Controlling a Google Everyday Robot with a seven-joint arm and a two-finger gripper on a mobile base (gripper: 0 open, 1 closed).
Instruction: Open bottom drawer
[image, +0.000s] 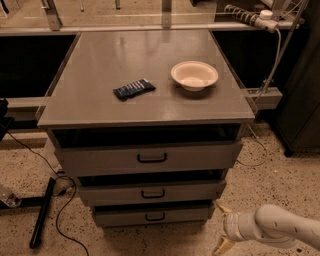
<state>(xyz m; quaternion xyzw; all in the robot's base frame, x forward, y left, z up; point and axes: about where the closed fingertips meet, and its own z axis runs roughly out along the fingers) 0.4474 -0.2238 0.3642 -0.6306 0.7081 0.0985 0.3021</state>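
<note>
The grey drawer cabinet stands in the middle of the view with three drawers, all slightly pulled out. The bottom drawer (155, 216) is the narrowest front, lowest, with a small black loop handle (155, 217) at its centre. My gripper (222, 227) is at the lower right, on a white arm, just right of the bottom drawer's right end, near the floor. Its two yellowish fingers (223, 208) are spread apart, open and empty, not touching the drawer.
A white bowl (194, 75) and a dark blue snack packet (133, 89) lie on the cabinet top (100, 107). A black bar (42, 212) and cables lie on the speckled floor at left. A dark cabinet (305, 100) stands at right.
</note>
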